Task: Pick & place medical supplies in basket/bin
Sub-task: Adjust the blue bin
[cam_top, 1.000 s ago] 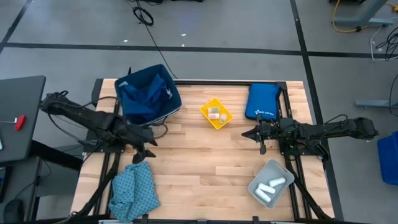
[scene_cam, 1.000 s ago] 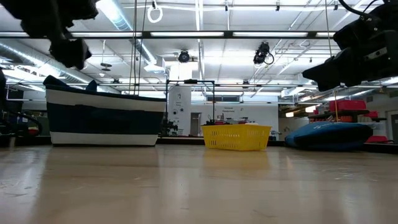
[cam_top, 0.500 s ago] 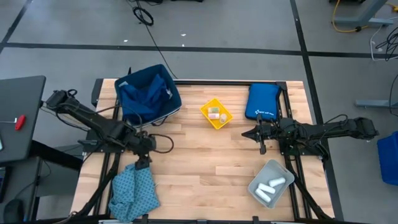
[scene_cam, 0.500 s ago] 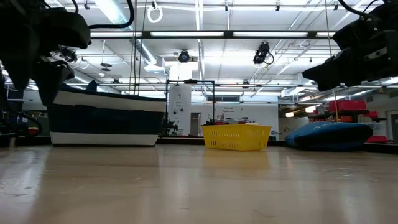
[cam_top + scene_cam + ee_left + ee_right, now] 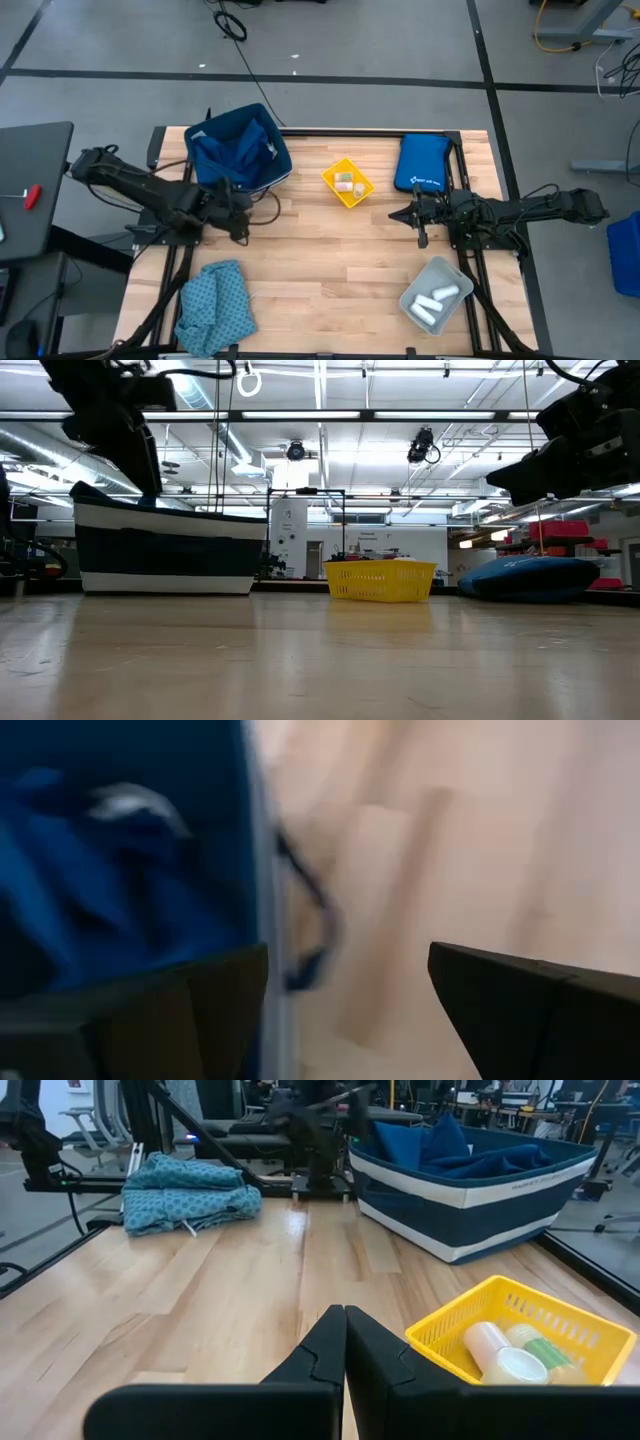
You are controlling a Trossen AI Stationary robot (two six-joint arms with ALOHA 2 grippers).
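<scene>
My left gripper [image 5: 241, 214] hangs open and empty just off the near right corner of the navy basket [image 5: 238, 152]; in its wrist view the open gripper [image 5: 348, 955] looks past the basket wall [image 5: 250, 870]. A navy blue cloth [image 5: 232, 148] lies inside that basket. The teal patterned cloth [image 5: 214, 306] lies crumpled at the table's near left corner. White rolls [image 5: 436, 300] lie in the grey bin [image 5: 452, 276]. Small vials [image 5: 345, 181] sit in the yellow basket [image 5: 358, 194]. My right gripper [image 5: 396, 215] is shut, waiting right of centre, and also shows in its own wrist view [image 5: 345, 1342].
The royal-blue padded pouch [image 5: 421, 163] lies at the far right, next to the right arm. My left arm's dark cable [image 5: 262, 210] loops in the air over the wood beside the navy basket. Bare wood [image 5: 330, 260] spans the middle and near part of the table.
My left gripper has moved from above the teal cloth's far end toward the far edge, up beside the navy basket's near right corner, and has turned toward the table's right. The teal cloth lies where it was.
</scene>
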